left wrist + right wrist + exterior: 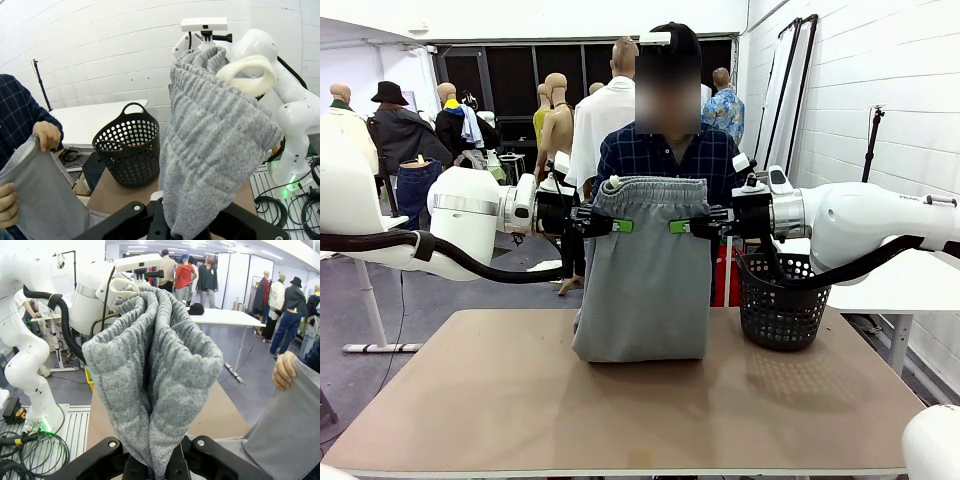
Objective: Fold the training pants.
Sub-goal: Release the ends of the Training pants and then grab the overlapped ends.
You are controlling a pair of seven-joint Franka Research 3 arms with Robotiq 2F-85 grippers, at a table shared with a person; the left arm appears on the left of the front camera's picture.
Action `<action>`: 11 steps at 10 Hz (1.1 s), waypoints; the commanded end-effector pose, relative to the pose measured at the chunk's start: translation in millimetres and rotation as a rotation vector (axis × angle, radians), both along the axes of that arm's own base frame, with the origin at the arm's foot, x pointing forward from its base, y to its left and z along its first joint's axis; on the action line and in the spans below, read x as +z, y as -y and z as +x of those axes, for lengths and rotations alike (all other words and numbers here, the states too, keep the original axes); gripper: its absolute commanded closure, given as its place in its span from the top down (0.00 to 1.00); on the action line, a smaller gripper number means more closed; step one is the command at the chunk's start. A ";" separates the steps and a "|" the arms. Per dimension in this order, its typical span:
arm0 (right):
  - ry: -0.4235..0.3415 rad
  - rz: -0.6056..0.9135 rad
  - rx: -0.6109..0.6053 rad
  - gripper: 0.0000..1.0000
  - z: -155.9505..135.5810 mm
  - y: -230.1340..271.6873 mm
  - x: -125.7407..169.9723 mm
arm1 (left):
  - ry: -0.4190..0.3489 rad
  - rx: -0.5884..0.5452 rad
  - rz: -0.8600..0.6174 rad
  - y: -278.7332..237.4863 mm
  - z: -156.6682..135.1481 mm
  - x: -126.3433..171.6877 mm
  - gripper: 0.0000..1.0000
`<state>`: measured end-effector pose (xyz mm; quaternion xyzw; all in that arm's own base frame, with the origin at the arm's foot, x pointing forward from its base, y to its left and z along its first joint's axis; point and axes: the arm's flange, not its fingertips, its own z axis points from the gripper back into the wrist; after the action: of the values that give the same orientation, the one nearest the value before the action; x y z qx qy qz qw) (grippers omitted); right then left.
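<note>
The light grey training pants (645,290) hang upright over the middle of the table, waistband on top and lower end held up behind. My left gripper (620,225) is shut on the waistband's left part and my right gripper (680,226) on its right part, both at the same height. In the left wrist view the gathered waistband (215,140) rises out of my shut left gripper (172,232). The right wrist view has the ribbed fabric (150,365) pinched in my right gripper (157,472). A person behind holds the far side of the fabric with one hand (47,135) and the other hand (284,371).
A black mesh basket (780,300) stands on the table's right side, close to my right arm. The brown tabletop (620,410) is bare in front of the pants. The person stands right behind the table's far edge.
</note>
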<state>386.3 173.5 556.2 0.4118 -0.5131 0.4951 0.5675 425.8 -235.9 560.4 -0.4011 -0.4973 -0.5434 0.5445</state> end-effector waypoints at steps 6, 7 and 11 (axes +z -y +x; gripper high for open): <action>0.015 -0.002 0.003 0.00 -2.9 -1.9 3.6 | -0.002 -0.001 -0.011 0.0 -1.1 1.4 0.00; 0.015 -0.002 0.003 0.00 -2.9 -1.9 3.6 | -0.002 -0.001 -0.011 0.0 -1.1 1.4 0.00; 0.015 -0.002 0.003 0.00 -2.9 -1.9 3.6 | -0.002 -0.001 -0.011 0.0 -1.1 1.4 0.00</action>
<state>386.3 173.5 556.2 0.4118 -0.5131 0.4951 0.5675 425.8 -235.9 560.4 -0.4011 -0.4973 -0.5434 0.5446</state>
